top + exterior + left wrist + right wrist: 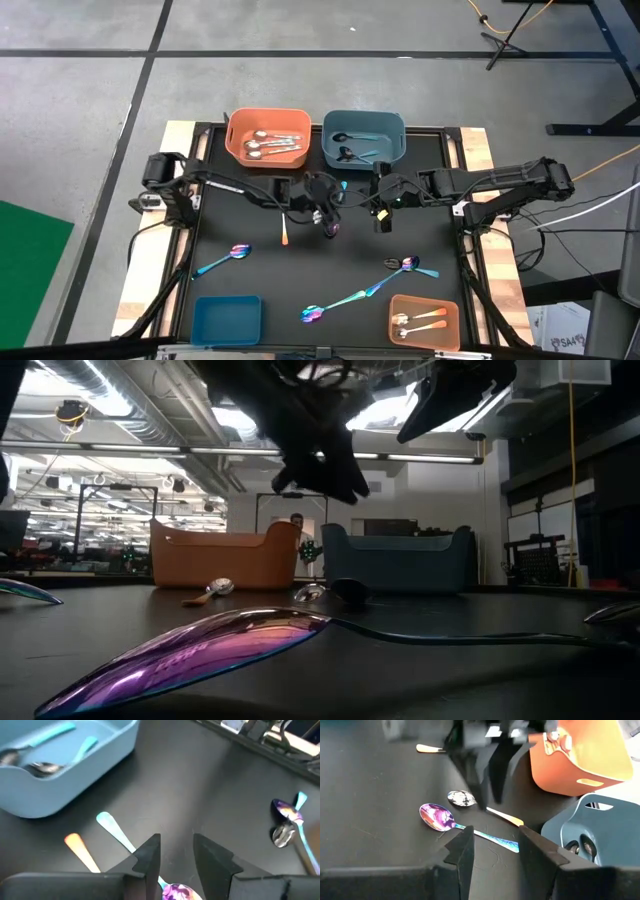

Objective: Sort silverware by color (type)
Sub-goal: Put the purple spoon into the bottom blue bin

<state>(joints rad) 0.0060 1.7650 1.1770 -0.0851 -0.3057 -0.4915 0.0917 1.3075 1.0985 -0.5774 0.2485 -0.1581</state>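
My left gripper (176, 852) hangs open above the middle of the mat (330, 222), over an iridescent purple spoon with a teal handle (112, 826) and an orange-handled spoon (79, 849) lying flat. My right gripper (492, 845) is open beside it (382, 215), raised, facing the same two spoons: the purple bowl (437, 816) and the silver bowl (461, 798). Other spoons lie flat on the mat: a teal-handled one (225, 258), an orange-handled one (285, 235), a long iridescent one (345, 298) and a pair (405, 265).
Far edge: an orange bin (265, 140) with silver spoons and a grey-blue bin (363, 140) with black spoons. Near edge: a blue bin (227, 320) and a small orange bin (424, 320) with orange-handled spoons. Both arms nearly meet at mid-table.
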